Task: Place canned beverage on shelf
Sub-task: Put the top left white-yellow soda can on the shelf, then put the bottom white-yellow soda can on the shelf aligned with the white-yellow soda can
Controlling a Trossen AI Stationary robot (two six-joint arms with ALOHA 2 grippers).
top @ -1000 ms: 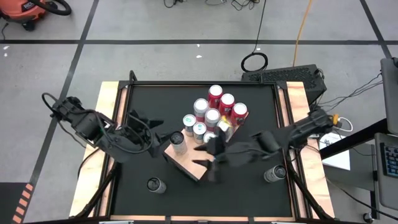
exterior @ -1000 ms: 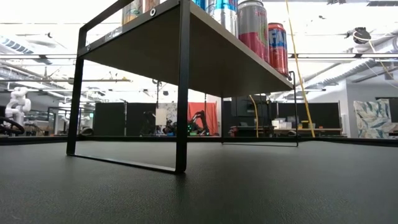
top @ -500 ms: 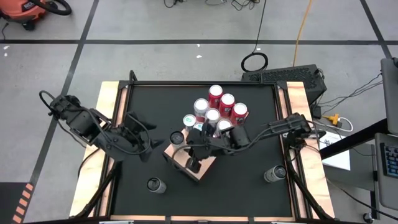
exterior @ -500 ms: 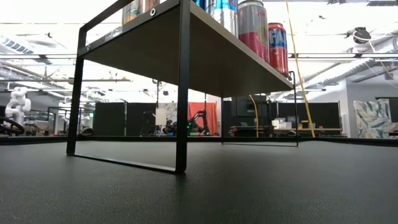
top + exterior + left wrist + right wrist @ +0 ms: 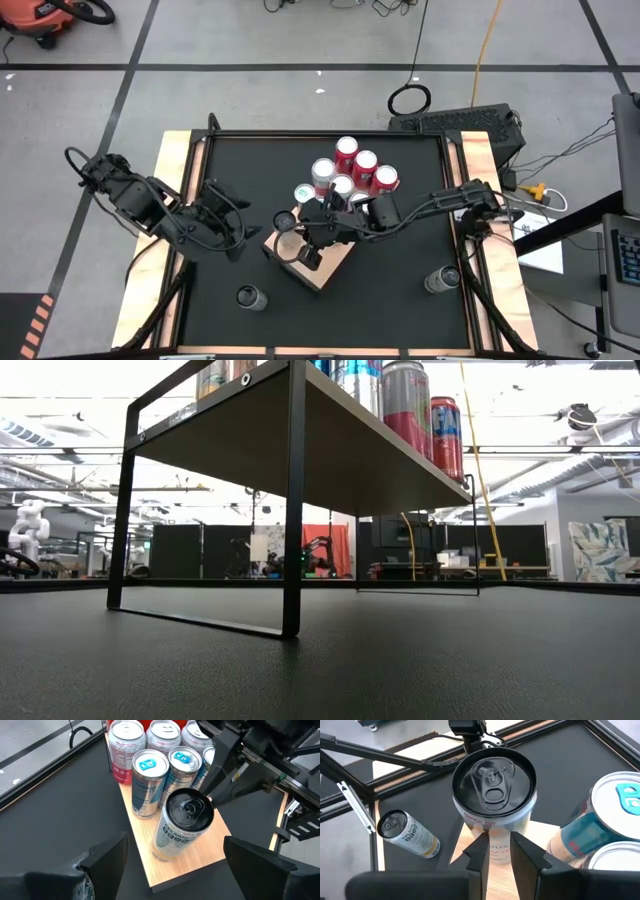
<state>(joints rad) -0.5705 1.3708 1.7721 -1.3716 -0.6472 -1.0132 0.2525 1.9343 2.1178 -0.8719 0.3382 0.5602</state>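
The shelf (image 5: 325, 268) is a tan wooden board on black legs (image 5: 292, 510), set askew mid-table. A black-topped canned beverage (image 5: 287, 221) stands upright on its base at the board's left corner (image 5: 184, 820). My right gripper (image 5: 312, 240) reaches over the board from the table's right. It is shut but for a slim gap, with nothing between the fingers, and its tips (image 5: 497, 845) point at the can's side. My left gripper (image 5: 243, 220) waits open just left of the shelf, with this can ahead of its fingers (image 5: 107, 855). My right gripper's fingertips (image 5: 481, 846) stand right at the black-topped can's side wall (image 5: 496, 831), below its rim, slanting down from the table's right. I cannot tell whether they touch it. The can stands upright on the board.
Several more cans crowd the shelf's far part: red ones (image 5: 365, 163) and silver ones (image 5: 322, 172). Two loose cans are on the black tabletop, near left (image 5: 248, 297) and near right (image 5: 442, 279). Wooden strips edge the table's left and right sides.
My right gripper has swept from the shelf's near-right end toward the table's left and a little down, stopping beside the black-topped can, with its wrist turned toward the can. The can stays upright on the board.
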